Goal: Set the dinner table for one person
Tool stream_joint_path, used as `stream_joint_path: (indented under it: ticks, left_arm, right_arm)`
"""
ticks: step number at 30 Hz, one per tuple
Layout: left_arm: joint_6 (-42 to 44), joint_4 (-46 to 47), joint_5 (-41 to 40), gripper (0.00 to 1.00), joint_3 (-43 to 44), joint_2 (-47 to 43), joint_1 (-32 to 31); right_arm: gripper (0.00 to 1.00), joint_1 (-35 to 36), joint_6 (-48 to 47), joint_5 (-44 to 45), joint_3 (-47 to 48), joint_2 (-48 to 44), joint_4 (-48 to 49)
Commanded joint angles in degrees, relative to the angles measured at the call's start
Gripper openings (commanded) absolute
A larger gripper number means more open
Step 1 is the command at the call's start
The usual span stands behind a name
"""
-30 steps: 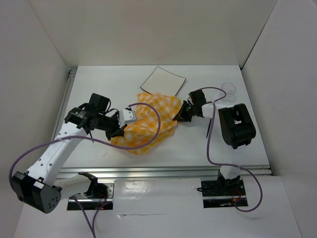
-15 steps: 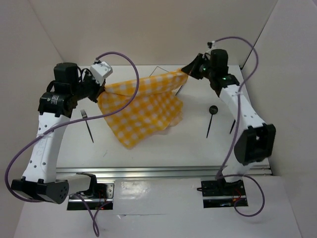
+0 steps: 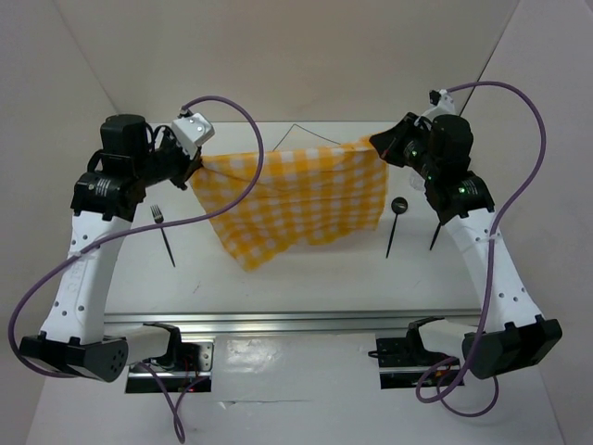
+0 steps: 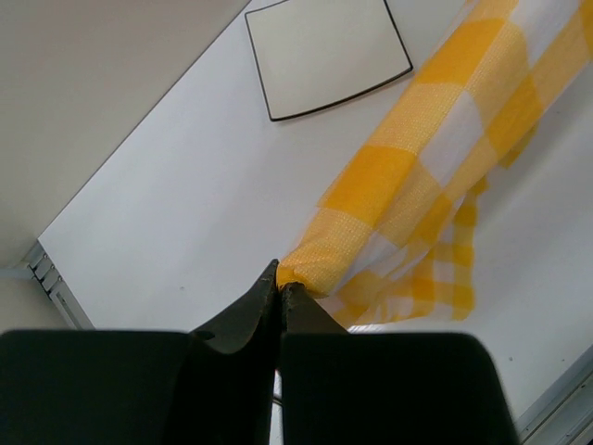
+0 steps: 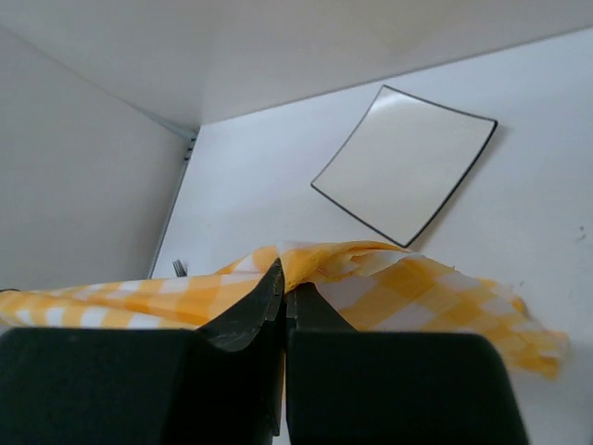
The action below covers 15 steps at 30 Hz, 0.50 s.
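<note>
The left gripper (image 3: 196, 165) and right gripper (image 3: 375, 141) each clamp a corner of the checked cloth (image 3: 296, 199), stretching it above the dinner table (image 3: 278, 287). The step looks like laying the cloth. Next, both should lower it evenly, flat.

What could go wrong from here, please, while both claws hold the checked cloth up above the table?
The left claw and right claw each pinch only a corner tip of the cloth, so it might slip out. Lowered, its hanging edge could sweep the fork or drape over the square plate.
</note>
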Motion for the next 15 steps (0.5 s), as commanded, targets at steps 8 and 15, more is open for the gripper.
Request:
stream_joint_path:
  ticks: [8,15]
  left_arm:
    - [-3.5,5.4,-7.3,0.00,7.9,9.5,1.1]
    - [-9.0,5.3,-7.1,0.00,41.1,30.3,4.2]
  right_arm:
    - [0.00,-1.2,-1.9,0.3,4.7,8.5,1.0]
    - [0.00,-3.3,-3.1,-6.4,40.1,32.7,1.9]
